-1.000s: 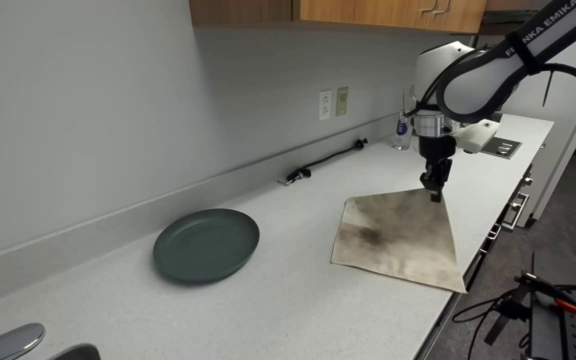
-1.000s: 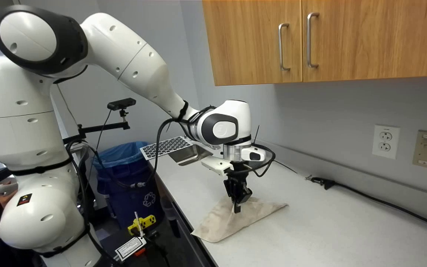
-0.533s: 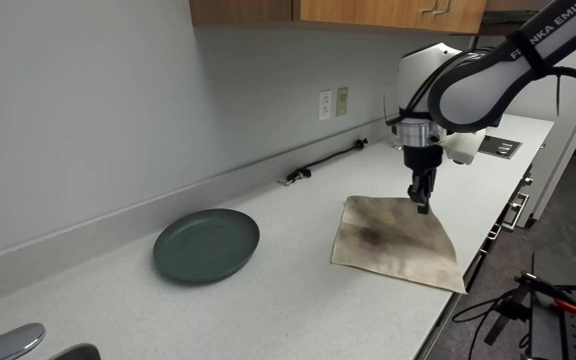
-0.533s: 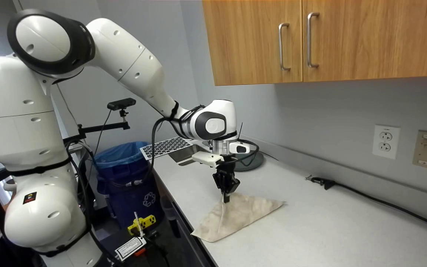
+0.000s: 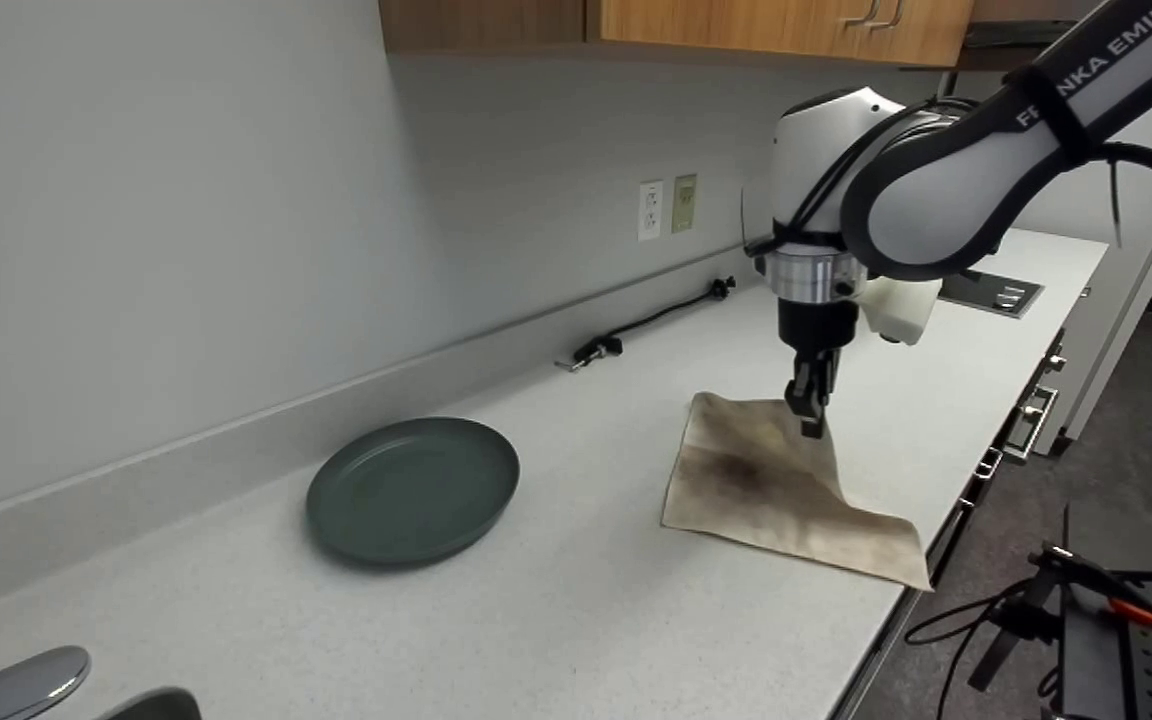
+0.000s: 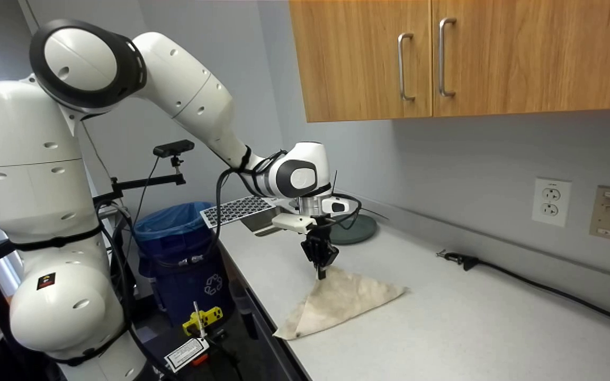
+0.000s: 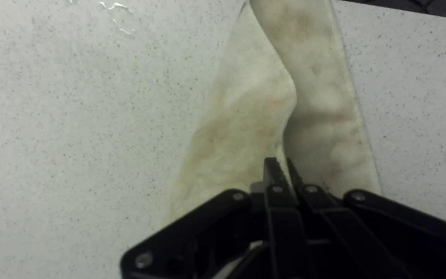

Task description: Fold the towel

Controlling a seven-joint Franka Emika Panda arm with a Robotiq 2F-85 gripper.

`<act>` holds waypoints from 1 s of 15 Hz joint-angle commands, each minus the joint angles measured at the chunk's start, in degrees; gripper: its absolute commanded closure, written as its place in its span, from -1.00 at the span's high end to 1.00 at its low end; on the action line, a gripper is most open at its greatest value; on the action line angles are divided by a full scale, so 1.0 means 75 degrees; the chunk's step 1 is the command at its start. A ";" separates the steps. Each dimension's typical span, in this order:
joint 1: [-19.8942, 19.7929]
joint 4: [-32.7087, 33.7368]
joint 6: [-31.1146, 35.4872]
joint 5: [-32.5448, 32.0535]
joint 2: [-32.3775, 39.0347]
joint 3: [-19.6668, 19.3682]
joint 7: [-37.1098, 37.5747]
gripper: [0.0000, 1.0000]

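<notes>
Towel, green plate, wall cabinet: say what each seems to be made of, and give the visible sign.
Towel: soft, matte cloth, as its edge drapes in a wavy curve; fibre unclear.
Green plate: perhaps plastic or glazed ceramic; its even colour and muted sheen leave both open.
Wall cabinet: wood or wood-look laminate, fairly smooth, judging by the streaky grain.

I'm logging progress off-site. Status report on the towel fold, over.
Fingers closed on towel, edge pinched and raised. Towel partly lifted, fold unfinished. Green plate apart from towel, doesn't look in the way.
</notes>
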 commanded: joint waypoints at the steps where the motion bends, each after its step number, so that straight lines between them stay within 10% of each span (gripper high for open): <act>1: 0.0142 0.0330 0.0339 0.0127 0.0387 0.0085 0.0156 -0.99; 15: 0.0520 0.1089 0.0672 0.0031 0.1586 0.0122 0.0386 -0.99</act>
